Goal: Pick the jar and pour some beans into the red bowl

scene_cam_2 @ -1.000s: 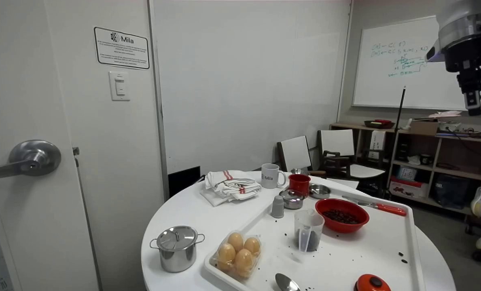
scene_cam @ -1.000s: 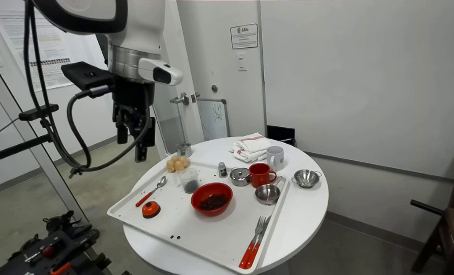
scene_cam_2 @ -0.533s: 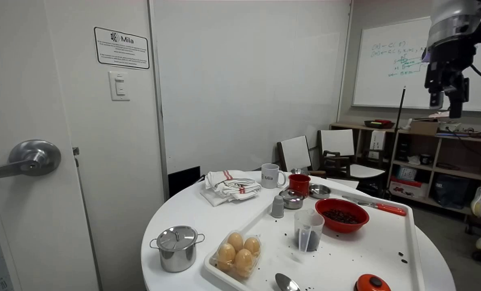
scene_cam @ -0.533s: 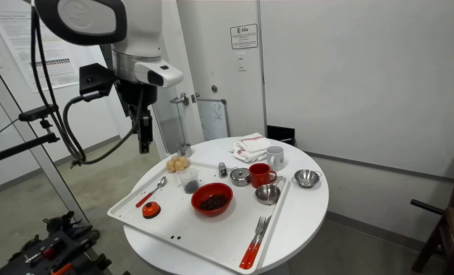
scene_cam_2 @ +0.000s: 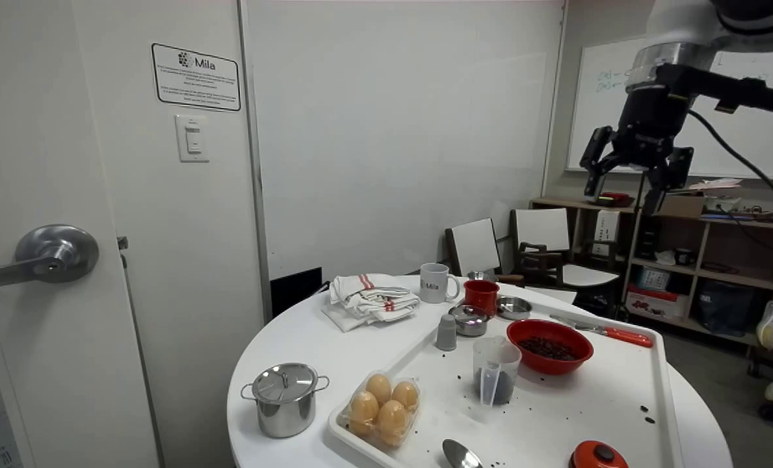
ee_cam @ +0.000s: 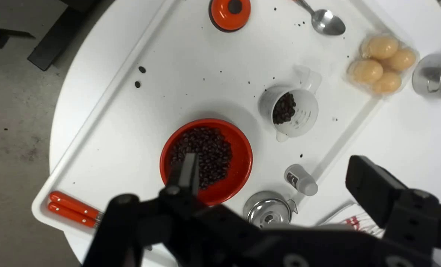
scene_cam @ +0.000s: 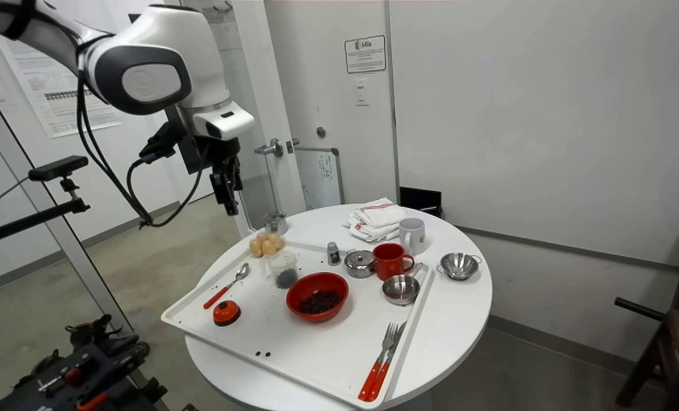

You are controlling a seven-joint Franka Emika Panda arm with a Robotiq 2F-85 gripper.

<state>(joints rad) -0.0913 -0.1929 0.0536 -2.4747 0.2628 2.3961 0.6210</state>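
Observation:
The jar is a clear plastic measuring cup with a handle and spout; it stands upright on the tray in both exterior views (scene_cam: pixel 282 267) (scene_cam_2: pixel 497 361) and the wrist view (ee_cam: pixel 306 113). Dark brown beans (ee_cam: pixel 284 107) lie in its bottom. The red bowl (ee_cam: pixel 242 159) stands beside it, also in both exterior views (scene_cam: pixel 304 292) (scene_cam_2: pixel 545 365), and holds many dark beans (ee_cam: pixel 218 155). My gripper is open and empty, high above the table in both exterior views (scene_cam: pixel 233 200) (scene_cam_2: pixel 621 203). In the wrist view, its fingers (ee_cam: pixel 273 159) are wide apart; one overlaps the bowl.
The white tray (scene_cam: pixel 293 348) also bears a salt shaker (ee_cam: pixel 300 180), a lidded pot (ee_cam: pixel 268 209), a red mug (scene_cam: pixel 389 261), eggs (scene_cam_2: pixel 379 409), a spoon (ee_cam: pixel 328 22), an orange timer (ee_cam: pixel 230 13) and cutlery (scene_cam: pixel 376 371). A steel pot (scene_cam_2: pixel 285 400) stands beside it.
My gripper has swung across toward the table, leftward in an exterior view, and the wrist has turned. The fingers stay open. Nothing on the table has moved.

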